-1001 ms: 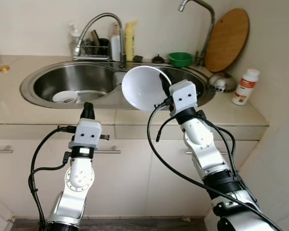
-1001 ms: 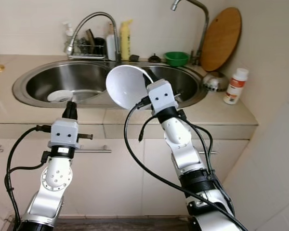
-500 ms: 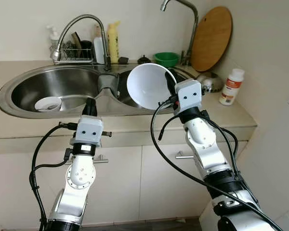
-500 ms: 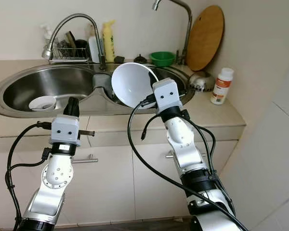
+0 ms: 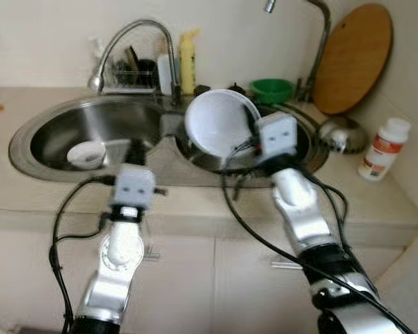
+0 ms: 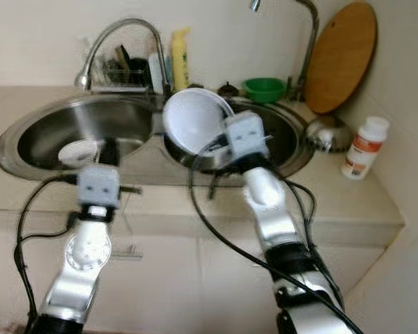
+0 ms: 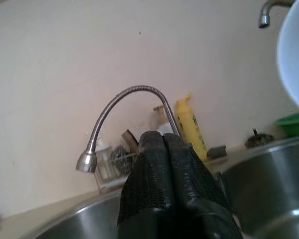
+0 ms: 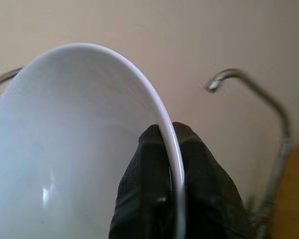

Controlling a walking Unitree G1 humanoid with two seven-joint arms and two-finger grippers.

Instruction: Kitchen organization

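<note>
Over sink (image 5: pixel 70 125): right gripper (image 8: pixel 168 137) keeps white bowl (image 5: pixel 219 124) clamped.

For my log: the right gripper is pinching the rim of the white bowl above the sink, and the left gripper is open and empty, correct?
Not quite. The left gripper is shut and empty; the left wrist view shows its two black fingers pressed together. The rest holds: the right gripper pinches the rim of the white bowl above the sink.
</note>
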